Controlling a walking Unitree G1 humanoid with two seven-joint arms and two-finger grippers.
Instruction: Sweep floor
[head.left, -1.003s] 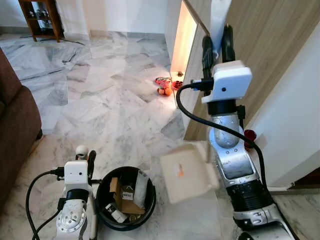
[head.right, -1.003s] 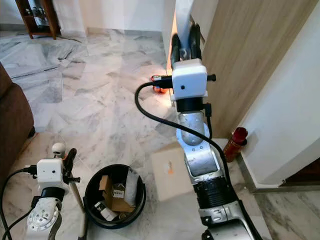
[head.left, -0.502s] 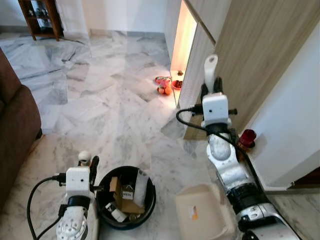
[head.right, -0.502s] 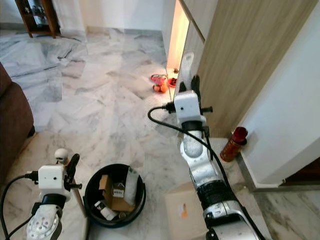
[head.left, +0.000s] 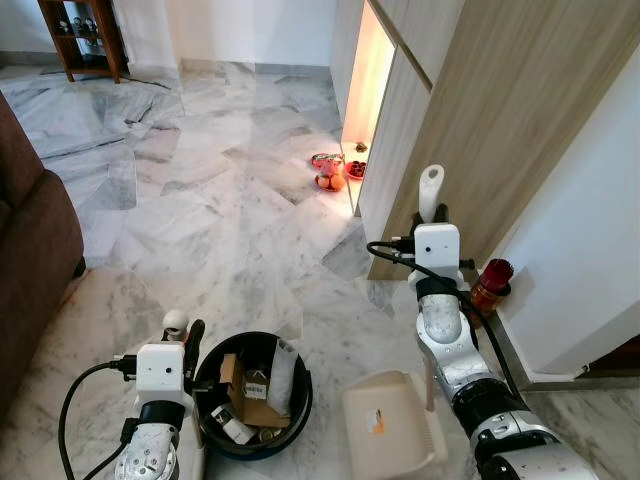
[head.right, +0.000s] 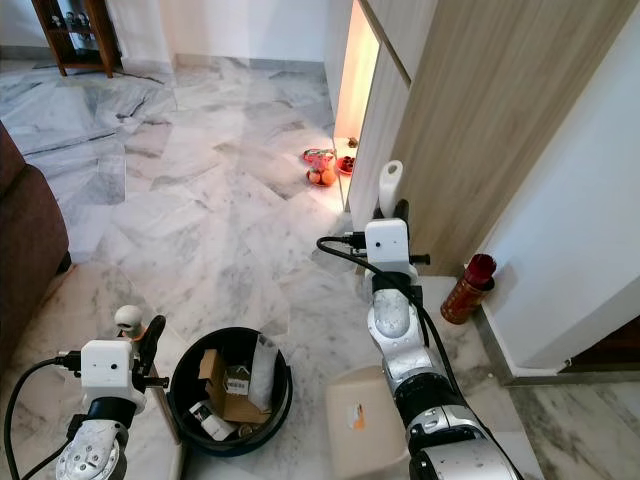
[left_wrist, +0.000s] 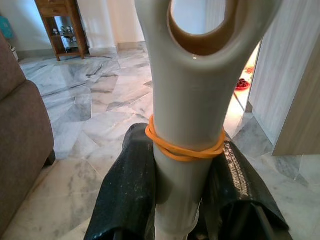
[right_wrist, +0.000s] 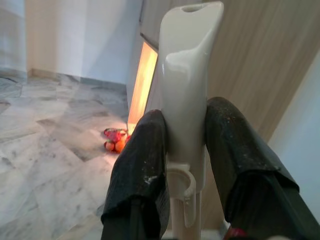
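Clamping jaws: right gripper (right_wrist: 186, 150) pinches the dustpan handle (right_wrist: 189, 90), left gripper (left_wrist: 182, 185) the broom handle (left_wrist: 192, 100).

Your right arm (head.left: 455, 340) is a chain of rounded silver segments joined by a ribbed black collar, and just behind the right gripper (right_wrist: 186, 137) sits a boxy white camera housing (head.left: 436, 245) with a small dark screw on its face. A thick black cable (head.left: 392, 250) loops out beside that housing. The fingers (right_wrist: 141, 165) are long, matte black and flecked with pale dust. Your left arm (head.left: 150, 445) matches it: white box, black cable, silver wrist behind the left gripper (left_wrist: 185, 175).
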